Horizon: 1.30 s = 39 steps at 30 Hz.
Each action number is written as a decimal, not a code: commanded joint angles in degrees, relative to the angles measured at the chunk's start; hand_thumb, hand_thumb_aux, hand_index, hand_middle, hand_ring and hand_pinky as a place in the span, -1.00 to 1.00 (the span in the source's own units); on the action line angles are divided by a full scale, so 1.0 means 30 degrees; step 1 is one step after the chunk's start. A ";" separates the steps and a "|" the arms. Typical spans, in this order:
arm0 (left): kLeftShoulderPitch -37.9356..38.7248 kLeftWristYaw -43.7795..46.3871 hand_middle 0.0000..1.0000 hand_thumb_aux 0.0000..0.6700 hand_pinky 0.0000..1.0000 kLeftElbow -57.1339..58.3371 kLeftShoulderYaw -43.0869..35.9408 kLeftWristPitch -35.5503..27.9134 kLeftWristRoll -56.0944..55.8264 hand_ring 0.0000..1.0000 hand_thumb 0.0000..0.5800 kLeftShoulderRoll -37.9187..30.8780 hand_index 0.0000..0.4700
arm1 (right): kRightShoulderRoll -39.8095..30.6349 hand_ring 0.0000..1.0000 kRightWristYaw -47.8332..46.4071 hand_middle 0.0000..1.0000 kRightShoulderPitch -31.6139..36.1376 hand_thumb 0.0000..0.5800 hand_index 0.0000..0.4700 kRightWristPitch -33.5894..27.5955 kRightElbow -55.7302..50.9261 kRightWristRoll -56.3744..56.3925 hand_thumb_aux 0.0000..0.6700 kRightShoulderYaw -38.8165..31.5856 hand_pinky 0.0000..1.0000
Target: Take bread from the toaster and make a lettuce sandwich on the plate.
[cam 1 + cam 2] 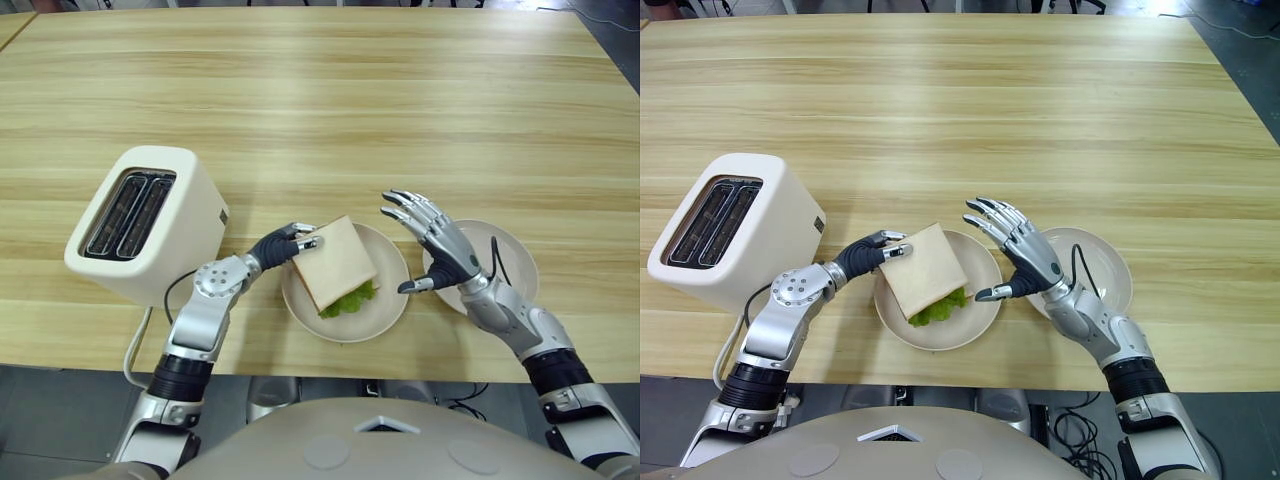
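Bread (335,262) lies over lettuce (350,298) on the plate (392,288), left hand (275,248) pinching its corner; right hand (445,250) hovers spread beside. Pale wooden table (350,100) also bears toaster (150,225) and second plate (515,270).

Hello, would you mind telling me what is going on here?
The humanoid robot is assembling a sandwich. Its left hand touches the left corner of a tan square bread slice lying over green lettuce on a round beige plate. Its right hand hovers open just right of the slice, partly over a second beige plate. The cream toaster stands to the left on the wooden table, with no bread sticking up from it.
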<state>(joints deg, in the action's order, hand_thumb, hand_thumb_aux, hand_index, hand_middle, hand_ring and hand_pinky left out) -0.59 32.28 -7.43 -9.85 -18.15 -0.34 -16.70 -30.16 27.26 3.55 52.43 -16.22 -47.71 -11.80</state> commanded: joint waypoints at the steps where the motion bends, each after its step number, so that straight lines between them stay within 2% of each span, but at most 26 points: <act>1: 0.0117 -0.0181 1.00 1.00 1.00 0.0862 -0.0645 0.0282 0.0283 1.00 1.00 -0.0066 0.96 | -0.0096 -1.00 -0.0017 -1.00 0.0048 -1.00 -1.00 -0.0141 -0.0101 -0.0400 -1.00 -0.0404 -1.00; 6: -0.0173 -0.0638 1.00 1.00 1.00 0.1630 -0.0714 0.0880 0.0597 1.00 1.00 -0.0189 0.96 | -0.0544 -1.00 -0.0111 -1.00 -0.0036 -1.00 -1.00 0.0462 0.0283 -0.1434 -1.00 -0.1225 -1.00; 18: -0.1495 -0.1511 1.00 1.00 1.00 0.4197 -0.0998 0.2110 0.1284 1.00 1.00 0.0096 0.96 | -0.1591 -1.00 -0.1194 -1.00 0.0927 -1.00 -1.00 0.1125 -0.0281 -0.4495 -1.00 -0.5223 -1.00; 27: -0.1882 -0.0942 1.00 1.00 1.00 0.4961 -0.1987 0.2569 0.1497 1.00 1.00 0.0216 0.96 | -0.1243 -1.00 -0.3403 -1.00 0.1707 -1.00 -1.00 0.1388 -0.1524 -0.3301 -1.00 -0.6874 -1.00; 38: -0.1665 -0.0048 1.00 1.00 1.00 0.5005 -0.2621 0.2799 0.1794 1.00 1.00 0.0006 0.96 | -0.1073 -1.00 -0.5738 -1.00 0.1728 -1.00 -1.00 0.1448 -0.1767 -0.1503 -1.00 -0.7247 -1.00; 39: -0.1694 -0.0052 1.00 0.25 1.00 0.5066 -0.2745 0.2930 0.1975 1.00 0.72 -0.0118 0.23 | -0.1061 -1.00 -0.6299 -1.00 0.1709 -1.00 -1.00 0.1465 -0.1871 -0.1013 -1.00 -0.7375 -1.00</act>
<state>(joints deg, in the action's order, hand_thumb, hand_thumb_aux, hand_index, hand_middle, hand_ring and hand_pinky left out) -6.46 30.13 5.78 -14.76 -9.21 4.14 -17.09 -33.96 12.56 8.64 57.03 -19.85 -51.95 -32.10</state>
